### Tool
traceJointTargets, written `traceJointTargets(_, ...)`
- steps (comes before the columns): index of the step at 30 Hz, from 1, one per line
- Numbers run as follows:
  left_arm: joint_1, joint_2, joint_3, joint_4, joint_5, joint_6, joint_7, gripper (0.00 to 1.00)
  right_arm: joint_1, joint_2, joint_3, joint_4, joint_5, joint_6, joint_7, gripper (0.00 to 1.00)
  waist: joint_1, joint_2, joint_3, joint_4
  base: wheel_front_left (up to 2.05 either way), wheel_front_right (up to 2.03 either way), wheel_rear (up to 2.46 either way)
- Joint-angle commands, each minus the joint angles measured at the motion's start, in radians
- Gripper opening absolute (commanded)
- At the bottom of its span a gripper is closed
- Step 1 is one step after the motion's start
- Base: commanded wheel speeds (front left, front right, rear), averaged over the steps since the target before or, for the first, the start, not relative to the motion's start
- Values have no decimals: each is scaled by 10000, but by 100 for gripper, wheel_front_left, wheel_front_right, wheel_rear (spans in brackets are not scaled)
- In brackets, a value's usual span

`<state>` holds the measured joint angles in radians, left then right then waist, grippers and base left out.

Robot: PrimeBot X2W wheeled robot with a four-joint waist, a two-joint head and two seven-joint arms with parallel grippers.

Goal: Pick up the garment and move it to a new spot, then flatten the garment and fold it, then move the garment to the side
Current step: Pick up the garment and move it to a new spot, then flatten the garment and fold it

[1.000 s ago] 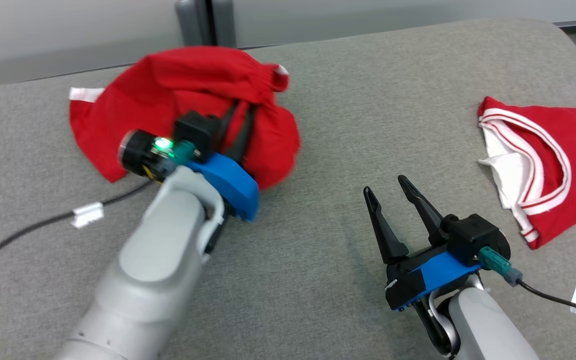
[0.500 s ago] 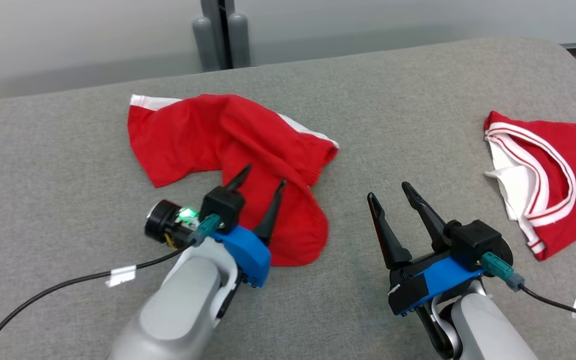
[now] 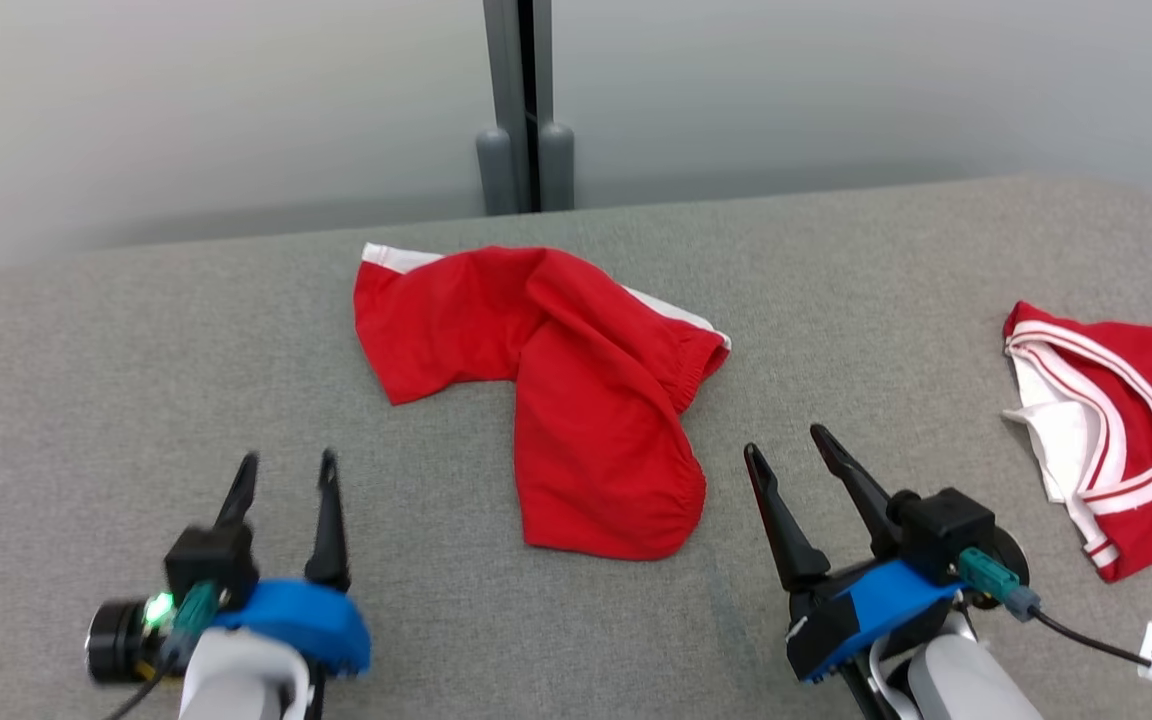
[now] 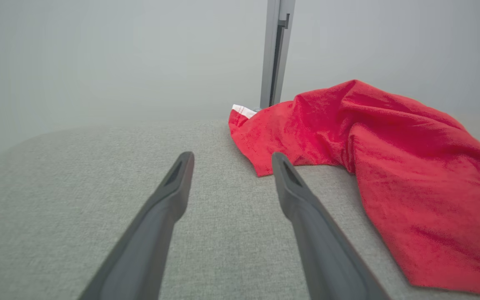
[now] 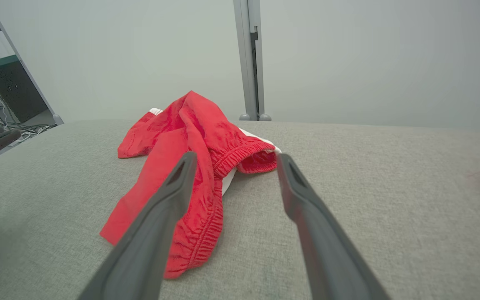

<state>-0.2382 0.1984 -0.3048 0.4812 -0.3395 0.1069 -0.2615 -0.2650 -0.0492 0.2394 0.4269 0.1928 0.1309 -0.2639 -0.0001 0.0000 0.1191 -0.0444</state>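
On the grey padded surface [image 3: 136,350], near its middle, the red shorts [image 3: 586,420] lie crumpled, with one part folded over and a white edge showing at the far side. The left gripper [image 3: 288,460] is at the near left, well apart from the shorts, its fingers spread wide and holding nothing. The right gripper [image 3: 784,442] is near the shorts, also wide open and empty. A red jersey [image 3: 1136,420] with white trim lies far right.
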Motion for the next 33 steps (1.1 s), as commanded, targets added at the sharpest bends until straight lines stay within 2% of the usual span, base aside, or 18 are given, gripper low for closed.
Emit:
traceJointTargets(1,571,-40,360,-272,180,100,-47,100,235,-28,-42,79,-55,-4,-3,100,1,0,-214,-7,0,0,0)
traceJointTargets(7,2053,-437,1442,-923,548,167,-46,100,619,-28,-178,227,-72,-4,-3,100,1,0,-700,83,0,0,0)
traceJointTargets(13,2787,-821,1986,-1151,1070,-180,-48,100,743,-28,-623,390,-284,-4,-3,100,1,0,-709,265,0,0,0)
traceJointTargets(25,1757,-1309,2140,-1256,1738,-992,-49,100,-883,-25,-2321,1563,-1800,-4,-3,100,1,0,800,1339,0,0,0)
traceJointTargets(33,1376,-1444,2282,-1171,1864,-1230,-49,100,-2075,-31,-3206,2380,-2759,-4,-3,100,1,0,1522,1916,0,0,0)
